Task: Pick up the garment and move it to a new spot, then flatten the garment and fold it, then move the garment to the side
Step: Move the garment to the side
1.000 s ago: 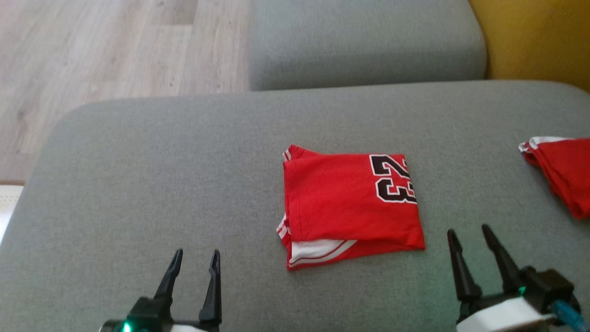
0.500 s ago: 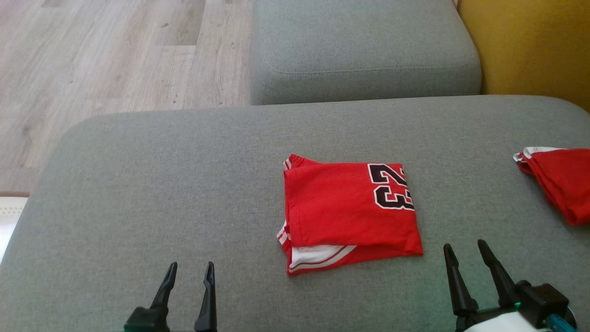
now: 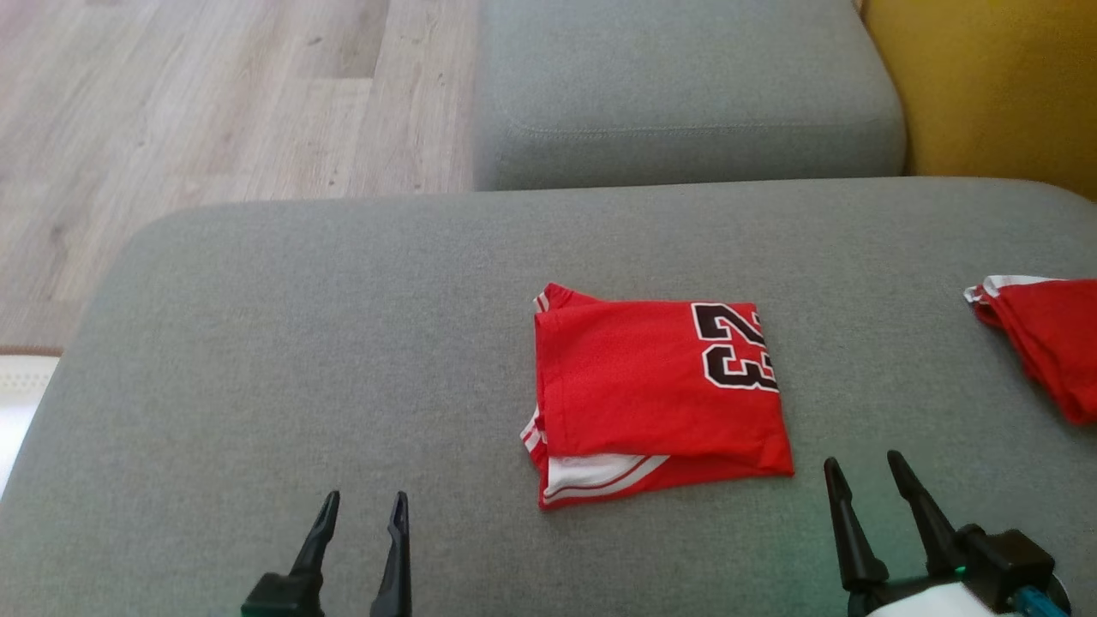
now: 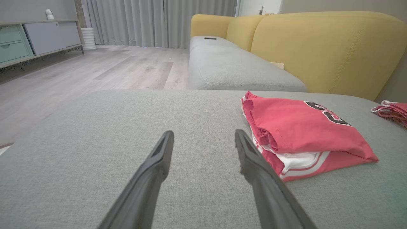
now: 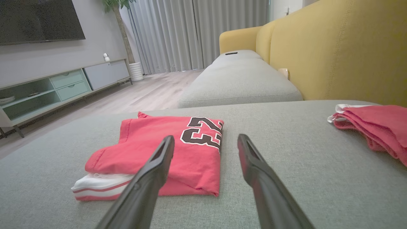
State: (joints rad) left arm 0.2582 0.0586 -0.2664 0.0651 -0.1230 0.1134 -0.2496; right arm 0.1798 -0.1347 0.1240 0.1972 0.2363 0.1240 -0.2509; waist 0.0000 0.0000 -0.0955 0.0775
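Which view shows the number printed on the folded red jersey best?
Head view: the black number on the folded jersey is seen from above, both digits clear. Right wrist view shows the number at a low slant, legible. Left wrist view catches it heavily foreshortened, unreadable.

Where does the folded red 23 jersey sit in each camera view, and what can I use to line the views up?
Head view: folded jersey just right of centre, number at its right end.
Left wrist view: folded jersey right of centre, number at its far right.
Right wrist view: folded jersey left of centre, number facing the camera.
Shared landmark: the second red garment at the right edge of every view.
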